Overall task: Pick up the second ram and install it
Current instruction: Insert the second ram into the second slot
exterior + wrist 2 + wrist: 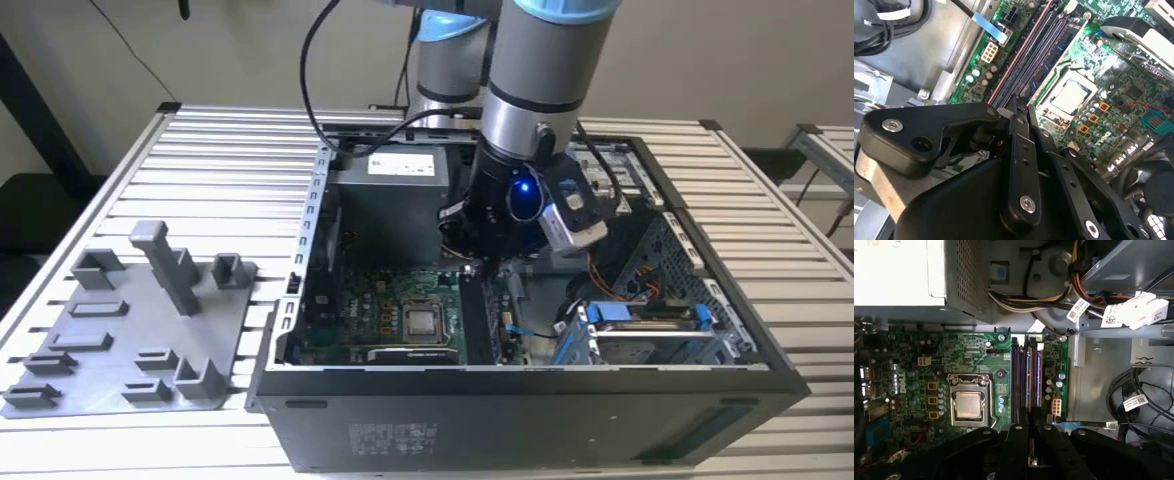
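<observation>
arm: silver-and-blue robot arm point(534, 90) reaching down from the far side into the open black tower PC case point(534, 375); the case lies on its side on a white slatted table point(227, 140)

gripper: black two-finger gripper point(483, 262) is low inside the case, right over the long dark memory slots point(1015, 385) on the green motherboard point(979, 350); in both wrist views its tips point(1030, 426) point(1016, 107) sit at one end of the slots

tool state: fingers point(1019, 440) pressed nearly together with just a sliver of gap; there's a thin dark strip in that gap, so it looks like it's pinching the stick edge-on

second ram: thin flat dark memory stick point(1029, 405) seen on edge, lined up along the slots, between the dark pair and the purple-ish pair; can't tell if it's seated or just above

cpu: square silver processor socket point(968, 405) just beside the slots

psu: grey metal power supply box point(387, 190) at the case's far end

fixture: grey plastic fixture with upright posts point(134, 340) on the table at the exterior view's left, well apart from the gripper
</observation>
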Robot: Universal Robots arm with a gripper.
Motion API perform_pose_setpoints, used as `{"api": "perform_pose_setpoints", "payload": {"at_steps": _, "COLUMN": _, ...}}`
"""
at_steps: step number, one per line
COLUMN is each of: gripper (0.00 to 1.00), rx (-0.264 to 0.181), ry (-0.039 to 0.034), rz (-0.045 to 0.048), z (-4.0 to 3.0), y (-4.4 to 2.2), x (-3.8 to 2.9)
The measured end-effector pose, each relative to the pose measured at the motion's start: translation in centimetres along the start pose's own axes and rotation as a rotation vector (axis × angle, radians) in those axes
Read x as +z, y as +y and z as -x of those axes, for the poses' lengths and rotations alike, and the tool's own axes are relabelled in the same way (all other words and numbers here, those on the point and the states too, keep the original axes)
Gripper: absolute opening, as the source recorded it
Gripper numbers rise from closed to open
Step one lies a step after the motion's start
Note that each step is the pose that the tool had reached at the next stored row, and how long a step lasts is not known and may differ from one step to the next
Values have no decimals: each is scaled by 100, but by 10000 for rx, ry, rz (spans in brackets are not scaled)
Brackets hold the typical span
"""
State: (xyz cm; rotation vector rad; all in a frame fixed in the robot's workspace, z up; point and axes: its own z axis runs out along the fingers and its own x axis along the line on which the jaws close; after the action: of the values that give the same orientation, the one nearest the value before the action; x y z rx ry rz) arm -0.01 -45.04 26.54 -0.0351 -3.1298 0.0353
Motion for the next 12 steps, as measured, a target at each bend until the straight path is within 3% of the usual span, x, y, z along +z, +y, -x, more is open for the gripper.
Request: {"api": "perform_pose_setpoints", "payload": {"at_steps": 12, "gripper": 14, "rx": 1, "ry": 2, "rz": -1, "z": -99, "y": 2, "x": 210}}
